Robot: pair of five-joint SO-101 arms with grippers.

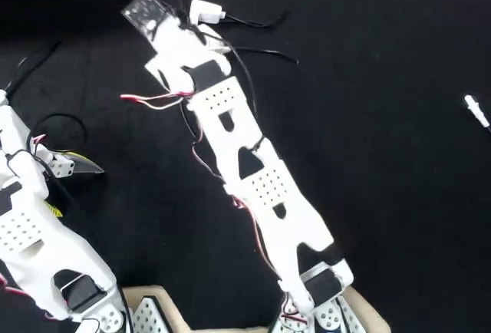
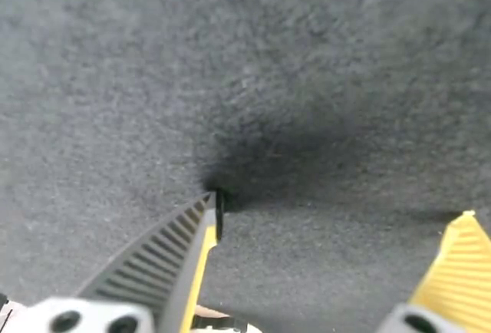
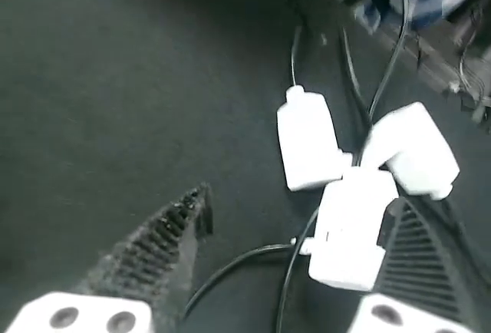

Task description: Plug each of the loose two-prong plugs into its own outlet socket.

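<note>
Three white plug and socket pieces on black cables lie together on the black cloth at the far middle of the table. One block (image 3: 307, 143) lies flat, a second (image 3: 414, 153) sits beside it, and a third (image 3: 349, 229) lies close by on the cloth. My right gripper (image 3: 299, 202) is open just above them, at the far end of the long arm (image 1: 165, 26), next to a white piece (image 1: 205, 12). Another small white plug (image 1: 476, 110) lies alone at the right edge. My left gripper (image 2: 337, 214) is open over bare cloth (image 1: 77, 176).
Thin black cables (image 1: 257, 49) trail from the white pieces across the far cloth. Red and white wires (image 1: 149, 99) hang along the right arm. Cloth between the arm and the lone plug is bare. Clutter and cables lie beyond the table's far edge (image 3: 430, 11).
</note>
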